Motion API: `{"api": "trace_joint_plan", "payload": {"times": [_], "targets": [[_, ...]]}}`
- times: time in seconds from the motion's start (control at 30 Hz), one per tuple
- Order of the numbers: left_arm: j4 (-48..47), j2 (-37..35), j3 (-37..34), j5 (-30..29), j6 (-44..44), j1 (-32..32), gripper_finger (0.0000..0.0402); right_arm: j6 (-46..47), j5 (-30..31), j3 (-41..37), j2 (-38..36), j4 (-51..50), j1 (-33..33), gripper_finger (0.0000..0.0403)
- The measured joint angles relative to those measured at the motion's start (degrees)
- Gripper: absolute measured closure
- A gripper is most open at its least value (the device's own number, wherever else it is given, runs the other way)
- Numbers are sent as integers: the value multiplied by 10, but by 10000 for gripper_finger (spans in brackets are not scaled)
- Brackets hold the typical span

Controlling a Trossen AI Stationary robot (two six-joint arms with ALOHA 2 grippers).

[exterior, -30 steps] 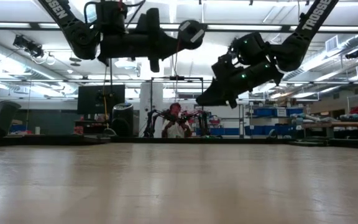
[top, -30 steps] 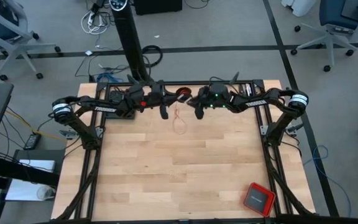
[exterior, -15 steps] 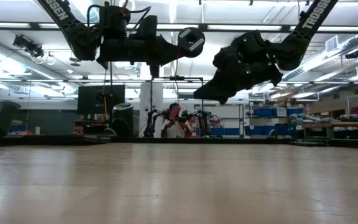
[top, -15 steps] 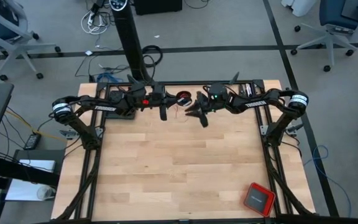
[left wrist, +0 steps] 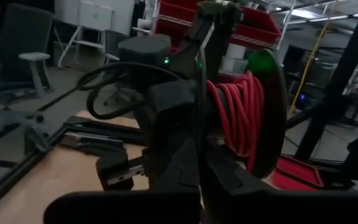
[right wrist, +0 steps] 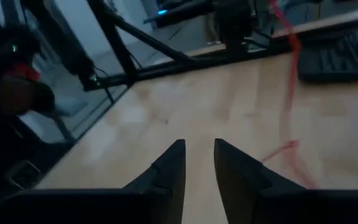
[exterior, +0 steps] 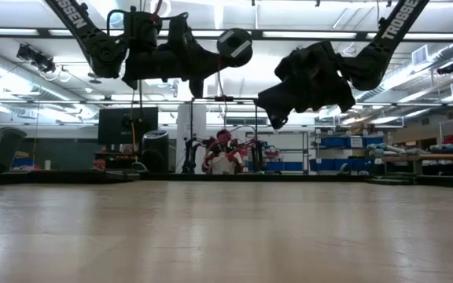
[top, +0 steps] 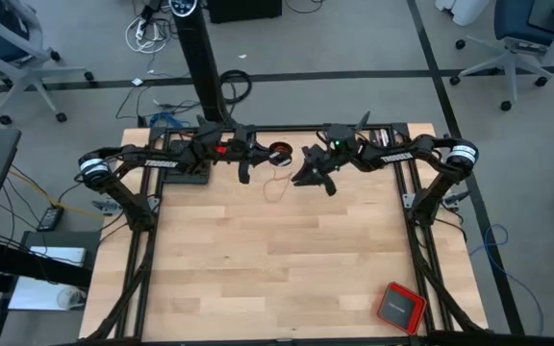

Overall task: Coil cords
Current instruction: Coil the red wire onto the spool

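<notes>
Both arms are raised over the far edge of the table [top: 277, 250], wrists turned in toward each other.

Left gripper [top: 245, 169]: clenched, carrying a dark spool [left wrist: 272, 118] with red cord [left wrist: 240, 115] wound tight round its core. From above the spool shows as a small red disc [top: 278, 151] just right of the left wrist. Held up off the wood, probably so it can take on more turns without dragging.

A loose tail of cord [top: 275, 185] hangs from the spool and loops down toward the table between the two grippers. In the right wrist view it is a thin red line [right wrist: 289, 68] running to a small kink [right wrist: 283, 149] on the wood.

Right gripper [right wrist: 199, 163]: fingers apart with a narrow gap, nothing between them. It sits just right of the spool [top: 313, 175], pointing nearly level to the left, beside the loose tail rather than on it. My reading: it is placed to catch and feed the slack.

Around: a red box [top: 398, 307] at the near right corner, well apart from the work. A dark post [top: 200, 62] stands beyond the far edge. A person [exterior: 223, 153] sits far off in the room. Nothing lies between the right gripper and the tail; the thin cord itself looks hard to pinch.
</notes>
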Motion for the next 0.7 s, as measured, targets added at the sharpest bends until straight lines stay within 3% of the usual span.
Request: {"api": "trace_joint_plan", "payload": {"times": [0.07, 0.23, 0.3, 0.53, 0.7], "targets": [[-4, 0, 0, -1, -9, 0, 401, 28, 27, 0, 0, 0, 0, 321], [-14, 0, 0, -35, 5, -1, 401, 22, 213, 0, 0, -1, 13, 320], [-15, 0, 0, -41, 6, -1, 401, 5, 239, 0, 0, -2, 20, 320], [-27, 0, 0, -49, 5, -1, 401, -18, 227, 0, 0, -7, 42, 325], [-21, 0, 0, -32, -6, 1, 401, -13, 80, 0, 0, -23, 31, 328]]}}
